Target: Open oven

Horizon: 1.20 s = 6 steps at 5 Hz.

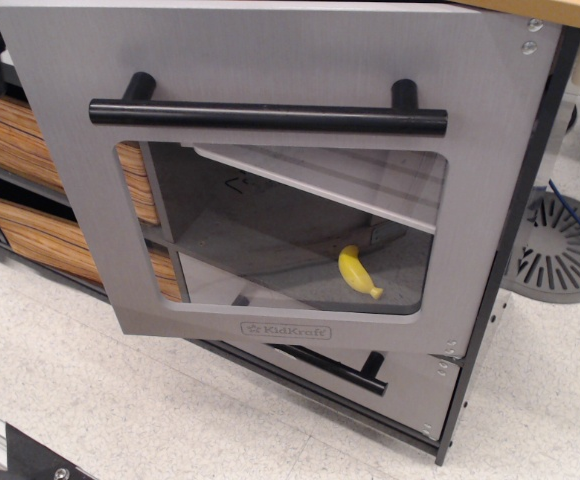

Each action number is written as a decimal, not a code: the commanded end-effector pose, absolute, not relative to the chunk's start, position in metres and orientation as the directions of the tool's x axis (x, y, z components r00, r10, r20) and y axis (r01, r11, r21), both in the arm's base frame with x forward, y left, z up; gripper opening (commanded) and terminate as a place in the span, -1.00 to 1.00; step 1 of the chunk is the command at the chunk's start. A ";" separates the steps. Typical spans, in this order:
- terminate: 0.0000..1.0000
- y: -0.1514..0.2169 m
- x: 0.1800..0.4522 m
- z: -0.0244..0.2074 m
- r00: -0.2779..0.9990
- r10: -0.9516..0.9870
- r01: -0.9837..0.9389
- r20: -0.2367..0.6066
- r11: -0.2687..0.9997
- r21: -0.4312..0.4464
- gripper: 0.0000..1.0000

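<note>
Brushed silver-grey fills most of the single view: the oven point(270, 60) takes up the centre and upper part of the frame, its large door swung outward on the hinge side at the right, so the left edge of the door stands clear of the cabinet. A long black bar handle point(268, 116) runs across the door just above the rounded clear window point(290, 225), and the "KidKraft" logo point(286, 330) sits on the strip below the glass. Through the window a grey shelf point(320, 180) slants across the upper part of the cavity, and a small yellow banana point(357, 272) lies on the oven floor, toward the lower right of the window.

Below the door, at the lower centre-right, a short grey drawer point(410, 385) with its own black bar handle point(335, 368) is partly covered by the door's bottom edge. At the left edge of the frame brown wood-grain drawers point(15, 140) are stacked behind the door. A pale speckled floor point(120, 400) spreads along the bottom, and a grey slotted disc point(560, 245) rests on it at the right edge.

A dark shape sits at the very upper left corner — too little shows to say what it is, so the gripper's state cannot be told.
</note>
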State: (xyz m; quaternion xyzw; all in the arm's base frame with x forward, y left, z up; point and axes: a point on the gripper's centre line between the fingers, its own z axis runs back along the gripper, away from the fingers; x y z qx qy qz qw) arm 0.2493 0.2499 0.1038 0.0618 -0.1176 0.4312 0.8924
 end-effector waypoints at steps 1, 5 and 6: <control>-1.00 0.218 0.257 0.124 0.597 0.765 -0.782 0.241 0.622 -0.036 1.00; -1.00 0.049 0.273 0.080 0.682 0.690 -0.663 0.242 0.723 -0.194 1.00; -1.00 0.012 0.268 0.069 0.670 0.728 -0.699 0.145 0.685 -0.208 1.00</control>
